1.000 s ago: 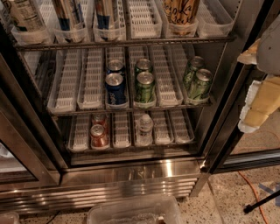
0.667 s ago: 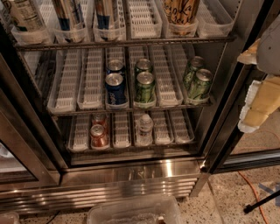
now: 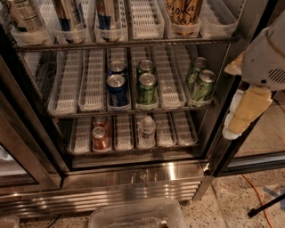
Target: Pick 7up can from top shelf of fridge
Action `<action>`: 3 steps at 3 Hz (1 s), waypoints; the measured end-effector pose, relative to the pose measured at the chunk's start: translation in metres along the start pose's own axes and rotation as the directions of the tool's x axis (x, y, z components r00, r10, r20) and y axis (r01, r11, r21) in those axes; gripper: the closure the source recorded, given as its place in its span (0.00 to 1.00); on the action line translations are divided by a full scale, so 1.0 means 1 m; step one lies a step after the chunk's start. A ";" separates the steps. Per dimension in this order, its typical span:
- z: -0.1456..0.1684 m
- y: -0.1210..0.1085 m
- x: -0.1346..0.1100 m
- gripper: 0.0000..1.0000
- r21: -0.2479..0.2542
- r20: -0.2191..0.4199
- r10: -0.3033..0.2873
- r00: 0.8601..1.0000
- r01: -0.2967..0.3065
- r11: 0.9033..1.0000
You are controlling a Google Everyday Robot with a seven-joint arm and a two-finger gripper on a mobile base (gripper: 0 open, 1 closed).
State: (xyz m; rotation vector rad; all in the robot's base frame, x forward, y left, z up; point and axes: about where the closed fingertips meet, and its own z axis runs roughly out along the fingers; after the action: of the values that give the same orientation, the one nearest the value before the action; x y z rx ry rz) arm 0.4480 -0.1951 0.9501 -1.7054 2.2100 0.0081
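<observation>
The fridge (image 3: 133, 178) stands open in front of me, with a stainless base and wire racks. The top shelf (image 3: 124, 44) runs across the top of the view and carries white slotted lane trays. At its far left stands a pale can with dark lettering, its upper part cut off by the frame. Beside it stand blue-and-white tall cans (image 3: 69, 13) and a gold can (image 3: 182, 11). My gripper (image 3: 242, 116) hangs at the right edge, outside the fridge, lower than the top shelf and to the right of the green cans.
The middle rack holds blue cans (image 3: 118, 87) and several green cans (image 3: 147, 84). On the bottom rack are two red cans (image 3: 101, 138) and a small bottle (image 3: 147, 129). A black door frame (image 3: 222, 147) stands just left of my gripper. A clear plastic bin (image 3: 138, 216) and an orange cable (image 3: 258, 196) lie on the floor.
</observation>
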 end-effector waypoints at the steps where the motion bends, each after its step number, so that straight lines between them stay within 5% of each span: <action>1: 0.029 0.006 -0.010 0.00 -0.023 0.109 0.035 0.993 -0.032 0.999; 2: 0.032 0.019 -0.022 0.00 0.024 0.271 0.064 0.960 -0.073 0.997; 3: 0.028 0.024 -0.021 0.00 0.107 0.424 0.064 0.904 -0.121 0.987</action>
State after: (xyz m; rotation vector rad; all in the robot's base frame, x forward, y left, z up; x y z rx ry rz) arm 0.4376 -0.1626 0.9249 -1.3728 1.9194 0.2274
